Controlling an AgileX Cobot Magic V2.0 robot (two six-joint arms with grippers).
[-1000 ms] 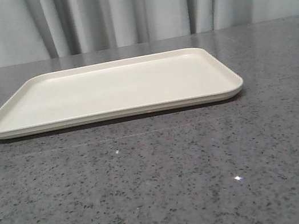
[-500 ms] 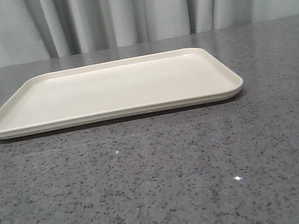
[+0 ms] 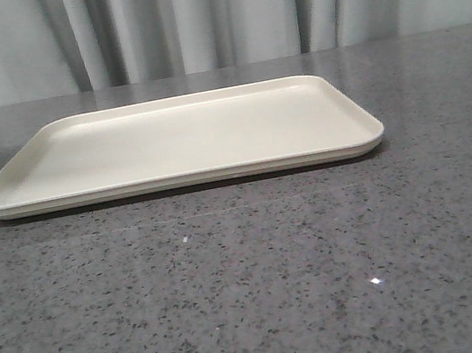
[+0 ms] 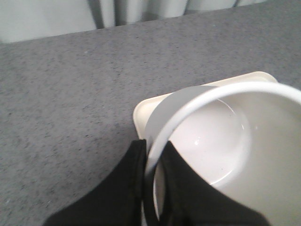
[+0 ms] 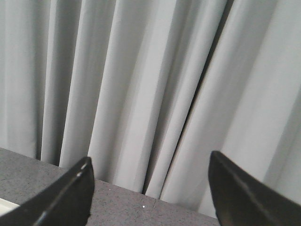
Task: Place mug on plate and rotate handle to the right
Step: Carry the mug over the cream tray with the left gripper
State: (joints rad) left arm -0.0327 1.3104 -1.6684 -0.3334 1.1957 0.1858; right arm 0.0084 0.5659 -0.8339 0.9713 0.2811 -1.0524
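The left pincer (image 4: pixel 153 188) is clamped on the rim of the mug (image 4: pixel 211 141), one black finger inside the wall and one outside. In the left wrist view the mug hangs over a rounded corner of the plate (image 4: pixel 141 110), its open mouth filling much of the picture. The handle is not visible in any view, so which way it points cannot be told. In the front view the plate (image 3: pixel 1 195) lies on the grey speckled surface (image 3: pixel 258 301) with its long axis running left to right, and neither the mug nor either arm shows there. The coming move seems to be a carry further in over the plate and then a lowering. The right pincer (image 5: pixel 150 188) has its fingers wide apart, holding nothing, aimed at the curtain (image 5: pixel 150 70).
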